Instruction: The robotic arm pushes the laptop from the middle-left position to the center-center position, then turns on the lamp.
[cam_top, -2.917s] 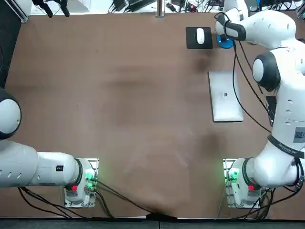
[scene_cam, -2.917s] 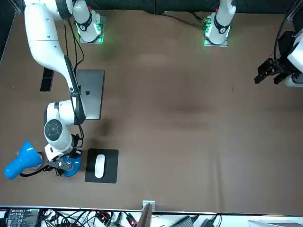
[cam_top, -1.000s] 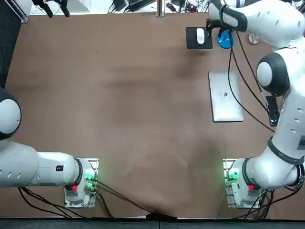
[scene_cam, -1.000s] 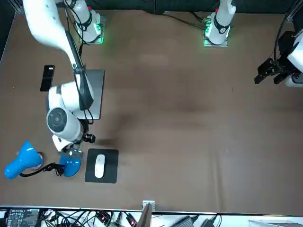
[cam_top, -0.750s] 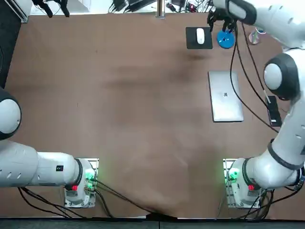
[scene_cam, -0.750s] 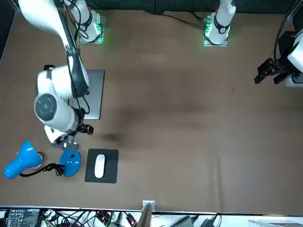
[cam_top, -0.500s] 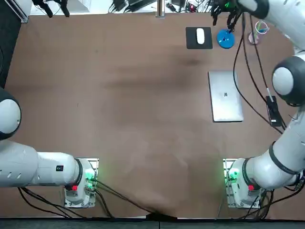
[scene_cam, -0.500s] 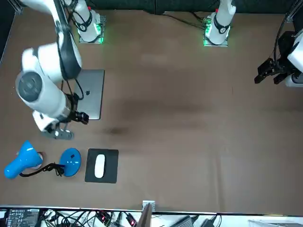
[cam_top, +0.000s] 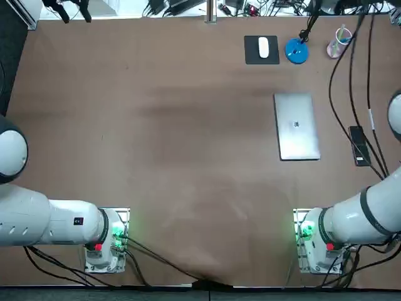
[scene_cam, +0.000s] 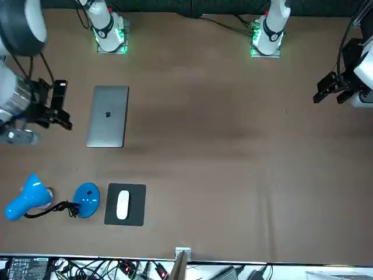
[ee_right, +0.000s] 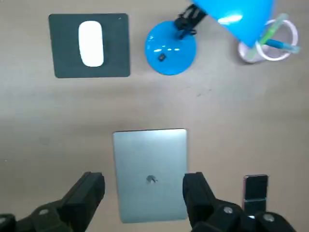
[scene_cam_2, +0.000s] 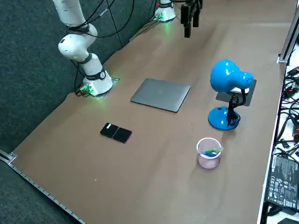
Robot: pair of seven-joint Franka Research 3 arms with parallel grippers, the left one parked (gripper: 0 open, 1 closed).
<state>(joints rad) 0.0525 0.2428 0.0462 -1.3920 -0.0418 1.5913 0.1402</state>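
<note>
The right end effector [ee_right: 145, 191] hangs released and empty high above the closed laptop [cam_top: 296, 125], which lies flat at 3 o'clock of the desk [cam_top: 156, 125] centre in the top view, so the push seems outstanding; the lamp [cam_top: 296, 51] stands at the laptop's 12 o'clock.

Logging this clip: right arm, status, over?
Right gripper open, empty, high above laptop. Laptop closed, flat, not touched. Lamp at far edge, lit or not unclear. Phone beside laptop.
</note>
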